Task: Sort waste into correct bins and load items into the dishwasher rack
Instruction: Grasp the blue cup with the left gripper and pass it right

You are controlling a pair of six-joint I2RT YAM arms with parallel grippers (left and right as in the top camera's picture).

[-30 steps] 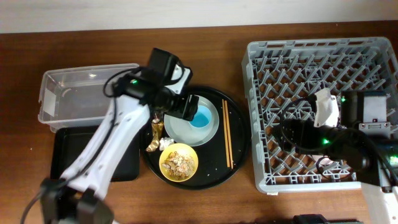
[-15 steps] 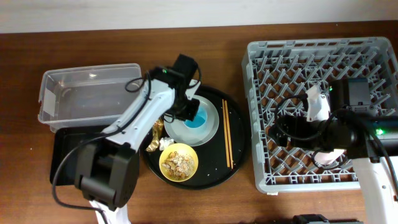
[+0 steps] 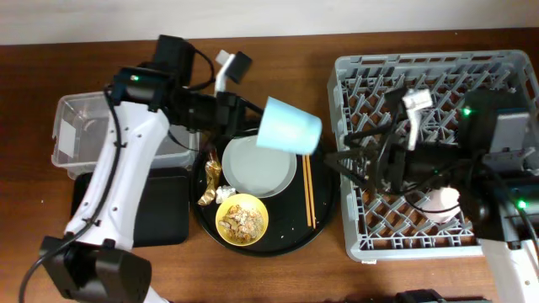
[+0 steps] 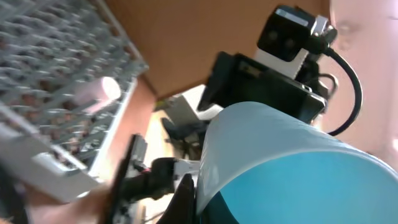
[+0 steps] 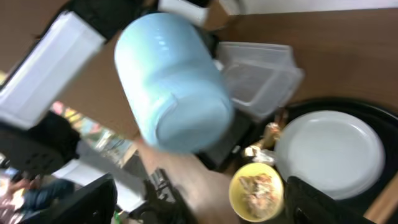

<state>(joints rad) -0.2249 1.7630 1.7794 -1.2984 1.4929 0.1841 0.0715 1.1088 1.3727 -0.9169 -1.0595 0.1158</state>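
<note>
The left gripper [image 3: 259, 123] is closed on the small light-blue cup [image 3: 289, 126], gripping it at the mouth end. The cup hangs in the air on its side, base pointing to 3 o'clock. It is above the 12 o'clock edge of the pale grey round plate [image 3: 258, 166], which sits on the large round black tray [image 3: 286, 229].

The right gripper [image 3: 333, 160] is spread wide and holds nothing. It reaches out from the large grey lattice dishwasher rack [image 3: 370, 76] toward 9 o'clock, near the thin wooden chopsticks [image 3: 308, 192].

**Hazards**
- The grip at the mouth end looks marginal, so a swing toward the rack could shake the cup loose onto the plate.
- The two arms are close together (the cup is just beside the right fingers). Any transfer toward 3 o'clock risks contact between them.
- A tilted cup may catch on a peg and fail to seat.

**Limits of view**
- Overhead, the cup hides the left fingertips.
- Both wrist views are blurred.
- The right arm partly covers the small pink cup [image 3: 444, 200] in the rack.
- The left arm crosses the clear plastic tub [image 3: 93, 126] and the shallow black rectangular tray [image 3: 160, 210]. Both look empty.
</note>
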